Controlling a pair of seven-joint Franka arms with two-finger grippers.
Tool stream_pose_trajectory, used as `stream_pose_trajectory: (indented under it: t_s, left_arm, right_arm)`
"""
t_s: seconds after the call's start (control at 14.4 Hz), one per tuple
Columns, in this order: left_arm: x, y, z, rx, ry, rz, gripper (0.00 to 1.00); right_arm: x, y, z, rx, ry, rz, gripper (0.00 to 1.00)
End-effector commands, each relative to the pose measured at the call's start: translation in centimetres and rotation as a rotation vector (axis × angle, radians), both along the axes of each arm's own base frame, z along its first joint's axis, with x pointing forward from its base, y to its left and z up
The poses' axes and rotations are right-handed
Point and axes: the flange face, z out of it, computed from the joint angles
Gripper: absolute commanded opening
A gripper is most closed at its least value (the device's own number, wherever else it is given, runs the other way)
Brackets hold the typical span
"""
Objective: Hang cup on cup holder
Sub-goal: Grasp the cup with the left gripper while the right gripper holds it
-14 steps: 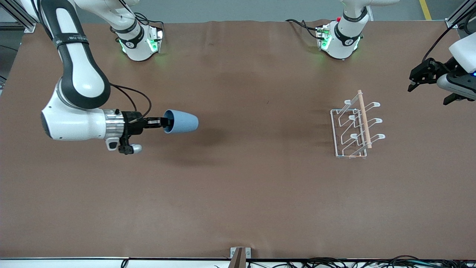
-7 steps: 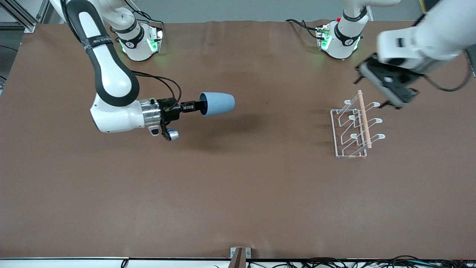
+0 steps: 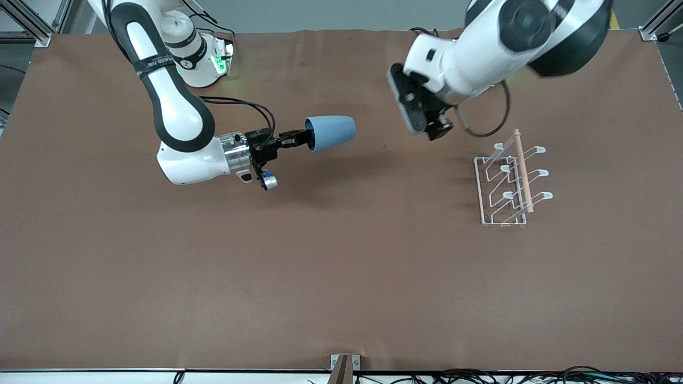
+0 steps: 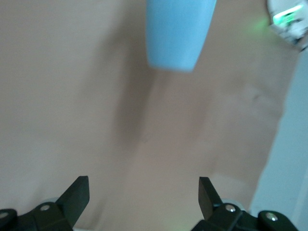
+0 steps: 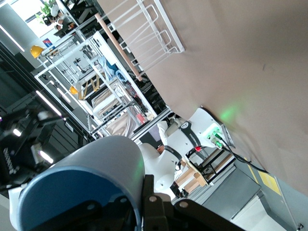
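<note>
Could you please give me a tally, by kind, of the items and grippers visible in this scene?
Cups: 1, the cup, held in the air by the right gripper
Cup holders: 1, the cup holder
Grippers: 2, including the open left gripper
Total: 4

Brown matte table [image 3: 341, 277], flat w/ faint creases. On it: white wire cup holder [image 3: 509, 181] w/ wooden rod, toward left arm's end. Both arm bases stand along the edge farthest from front cam.
</note>
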Motion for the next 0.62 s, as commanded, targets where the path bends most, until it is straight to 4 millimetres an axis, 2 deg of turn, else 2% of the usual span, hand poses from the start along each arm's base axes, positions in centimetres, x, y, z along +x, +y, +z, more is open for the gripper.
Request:
stream_pose_trajectory:
  t_s: [0.0, 0.14, 0.55]
  left_arm:
    - [0.4, -3.8, -1.7, -0.06, 0.02, -0.045, 1.0]
    - [-0.3, -5.5, -2.4, -0.067, 0.021, -0.059, 1.0]
    - [-1.8, -7.2, -2.1, -0.099, 0.04, -0.086, 1.0]
  right_arm:
    - [-0.3, -0.3, 0.1, 0.039, 0.011, -0.006, 0.01]
    - [-0.4, -0.2, 0.1, 0.04, 0.013, -0.004, 0.01]
    - [-0.4, -0.2, 0.1, 0.041, 0.007, -0.004, 0.01]
